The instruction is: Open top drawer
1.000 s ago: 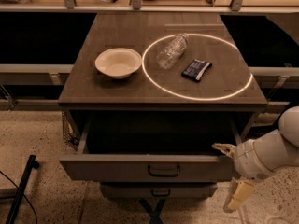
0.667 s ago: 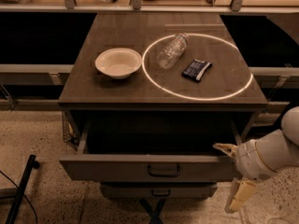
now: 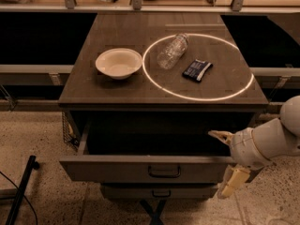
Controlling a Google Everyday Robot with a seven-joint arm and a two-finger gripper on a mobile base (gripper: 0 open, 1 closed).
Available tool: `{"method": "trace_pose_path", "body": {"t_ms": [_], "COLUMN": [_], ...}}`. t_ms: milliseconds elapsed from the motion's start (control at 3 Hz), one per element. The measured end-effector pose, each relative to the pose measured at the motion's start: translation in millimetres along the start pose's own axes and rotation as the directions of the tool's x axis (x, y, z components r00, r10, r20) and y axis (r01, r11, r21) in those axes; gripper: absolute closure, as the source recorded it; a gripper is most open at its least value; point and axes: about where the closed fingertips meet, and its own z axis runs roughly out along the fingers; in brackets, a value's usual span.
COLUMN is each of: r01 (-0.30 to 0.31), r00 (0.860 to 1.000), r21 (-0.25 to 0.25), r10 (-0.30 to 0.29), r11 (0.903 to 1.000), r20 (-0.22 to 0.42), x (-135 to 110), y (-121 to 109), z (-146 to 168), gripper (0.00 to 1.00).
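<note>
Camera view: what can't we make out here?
Inside the top drawer: in shadow, contents unknown.
The lower drawer: mostly hidden by the top drawer's front.
The gripper, open at that front's right end: contact with the panel unclear.
The dark packet on the cabinet top: label too small.

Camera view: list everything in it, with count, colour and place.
cabinet: one, dark brown top, centre
bowl: one, cream, on the cabinet top, left
bottle: one, clear plastic, lying on the top across the ring's upper left edge
packet: one, dark, inside the ring
light ring: one, pale glow, on the right half of the top
top drawer: one, grey-beige front with a black handle, pulled out, inside too dark to read
lower drawer: one, grey-beige, under the top drawer, closed
pole: one, black, on the floor, lower left
arm: one, pale, from the right edge
gripper: one, cream, at the top drawer's right front corner, jaws spread apart
</note>
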Motion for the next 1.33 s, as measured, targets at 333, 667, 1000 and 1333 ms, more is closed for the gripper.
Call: {"method": "trace_pose_path", "body": {"t_ms": [333,667,1000,1333], "r01": [-0.022,-0.059,-0.091,-0.113], "r00": [1.000,0.998,0.995,0.992], "r21": [0.028,0.027,0.009,-0.032], "r10": [0.021,0.058,0.090,0.114], "r11": [0.9994,0.9979,0.9958,0.9931], "r20": [0.022,0.030,0.047,0.062], "x": [-8.9,-14.0,-15.2,-13.7], "y": [-19.3,-33.3,-41.7,-45.9], "z": [-5.3,-6.6,-10.0,-13.8], "gripper": [0.17,0.41,0.64,0.87]}}
